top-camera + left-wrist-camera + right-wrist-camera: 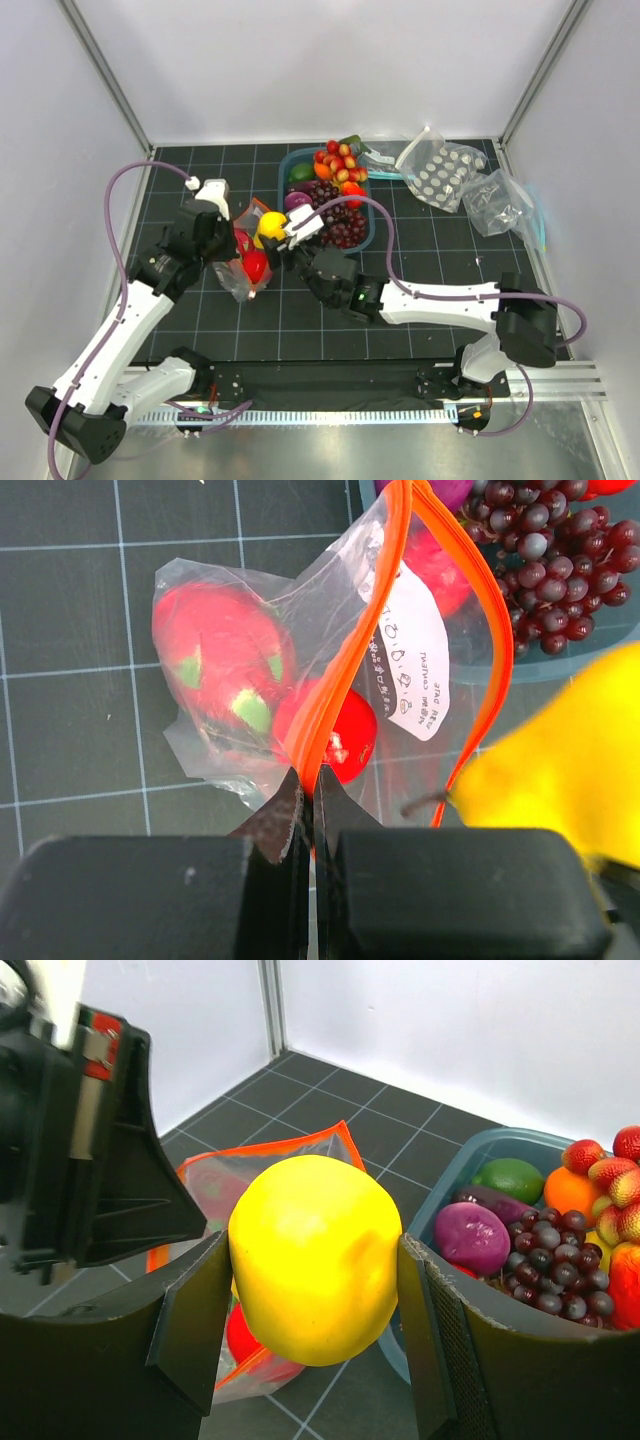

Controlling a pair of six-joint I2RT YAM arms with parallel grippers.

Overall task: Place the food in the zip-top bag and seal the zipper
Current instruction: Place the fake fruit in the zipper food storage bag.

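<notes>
Some red food (222, 670) is already inside the zip-top bag (238, 280), on the worktop (240, 165) left of the blue tub (375, 222). The left fingers (280, 825) pinch together on its orange zipper (350, 670). The right fingers (195, 1320) squeeze a yellow fruit (315, 1255) just above the open bag. More food waits; zipping comes last.

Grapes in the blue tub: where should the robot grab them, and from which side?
Probably from straight above, because the tub walls block a sideways reach. The grapes lie flat as a wide, lumpy bunch, so pinching across a narrower part of it looks best, away from the purple vegetable beside it.
</notes>
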